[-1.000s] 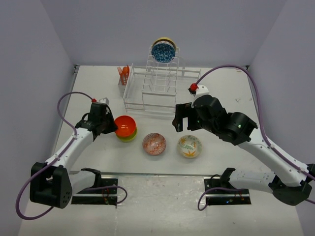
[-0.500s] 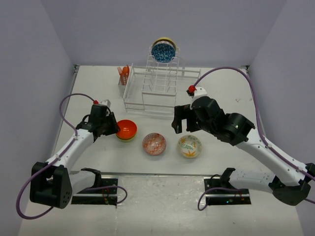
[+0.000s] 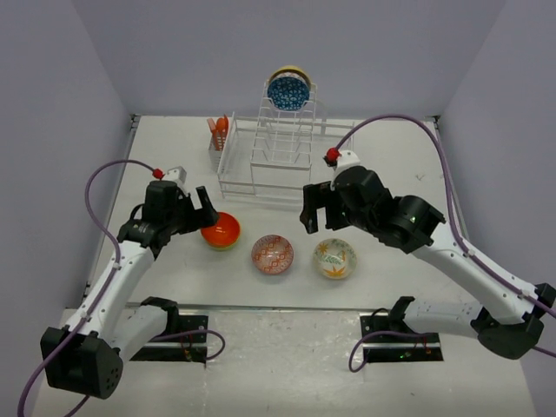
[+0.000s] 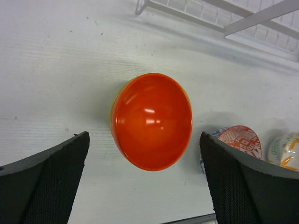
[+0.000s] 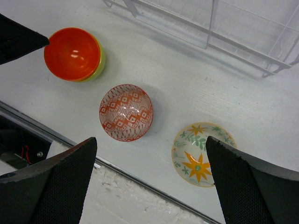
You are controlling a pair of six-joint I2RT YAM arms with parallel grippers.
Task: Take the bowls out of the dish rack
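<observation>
Left claw (image 4: 144, 137) now hangs wide, the glossy round orange bowl (image 4: 152, 120) released beneath it; right claw (image 5: 152, 140) gapes empty; white wire dish rack (image 3: 265, 165) holds more.

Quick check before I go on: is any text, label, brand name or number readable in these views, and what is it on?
No readable text, number or brand in any view.
orange-leaf bowl, red-white bowl, blue bowl: painted patterns only, no lettering.
plain orange bowl, dish rack: no marking visible.
</observation>
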